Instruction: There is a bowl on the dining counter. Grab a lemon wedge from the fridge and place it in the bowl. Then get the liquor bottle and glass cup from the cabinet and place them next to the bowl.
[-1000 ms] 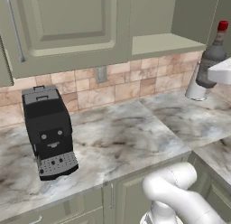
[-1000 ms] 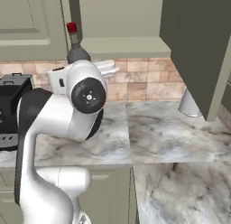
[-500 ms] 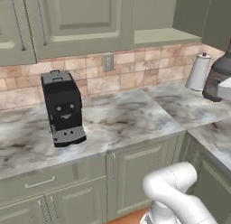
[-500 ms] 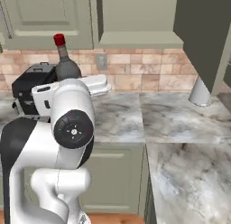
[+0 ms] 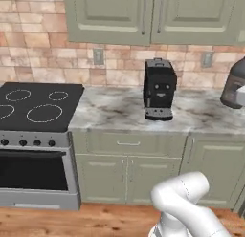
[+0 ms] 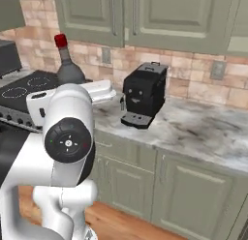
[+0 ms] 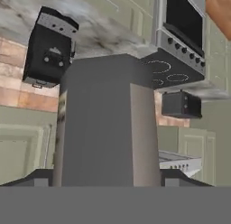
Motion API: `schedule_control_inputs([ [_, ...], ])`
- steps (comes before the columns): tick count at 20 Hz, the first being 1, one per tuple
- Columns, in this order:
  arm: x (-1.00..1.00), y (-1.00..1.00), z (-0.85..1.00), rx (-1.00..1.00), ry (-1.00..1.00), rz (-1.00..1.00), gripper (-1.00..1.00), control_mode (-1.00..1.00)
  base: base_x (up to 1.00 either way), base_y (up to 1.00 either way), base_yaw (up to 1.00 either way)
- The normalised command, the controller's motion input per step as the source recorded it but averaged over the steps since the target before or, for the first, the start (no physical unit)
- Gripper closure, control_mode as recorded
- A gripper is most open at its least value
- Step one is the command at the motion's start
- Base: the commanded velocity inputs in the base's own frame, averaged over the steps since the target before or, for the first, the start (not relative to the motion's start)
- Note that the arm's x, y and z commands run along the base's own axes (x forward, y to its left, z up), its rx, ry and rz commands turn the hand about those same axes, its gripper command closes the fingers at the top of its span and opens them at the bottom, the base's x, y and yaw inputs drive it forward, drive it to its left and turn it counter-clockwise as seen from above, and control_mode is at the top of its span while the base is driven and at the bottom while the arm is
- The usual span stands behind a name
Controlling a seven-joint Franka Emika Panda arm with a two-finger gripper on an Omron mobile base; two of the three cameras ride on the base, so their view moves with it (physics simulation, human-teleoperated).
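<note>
- The gripper has its jaws spread wide around the liquor bottle, whose broad grey body rises between the two dark finger tips in the hand view.
- In the right base view the bottle stands upright behind the white arm, smoky grey glass with a narrow neck and a red cap.
- In the left base view its rounded shoulder shows at the right edge, above the counter.
- The arm is folded: a round dark-faced joint faces the right base camera, and the forearm reaches level towards the bottle.
- A boxy black coffee machine sits on the veined marble counter, against a tan tile backsplash.
- A black glass cooktop with ring marks lies left of the counter, over a steel oven; panelled sage-green cabinets hang above.
</note>
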Motion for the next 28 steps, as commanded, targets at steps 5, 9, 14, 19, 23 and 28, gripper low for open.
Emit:
schedule_control_inputs([
  [5, 0.0, 0.0, 0.0, 0.0, 0.0, 0.0, 1.0, 1.0, -0.35, 0.92, 0.77],
  [9, 0.0, 0.0, 0.0, 0.0, 0.0, 0.0, 1.0, 1.0, -0.23, 0.94, 0.79],
  [14, 0.0, 0.0, 0.0, 0.0, 0.0, 0.0, 1.0, 1.0, -0.08, 0.94, 0.8],
  [19, 0.0, 0.0, 0.0, 0.0, 0.0, 0.0, 1.0, 1.0, 0.0, 0.93, 0.76],
  [23, 0.0, 0.0, 0.0, 0.0, 0.0, 0.0, 1.0, 1.0, 0.0, 0.98, 0.71],
  [28, 0.0, 0.0, 0.0, 0.0, 0.0, 0.0, 1.0, 1.0, 0.0, 0.74, 0.66],
])
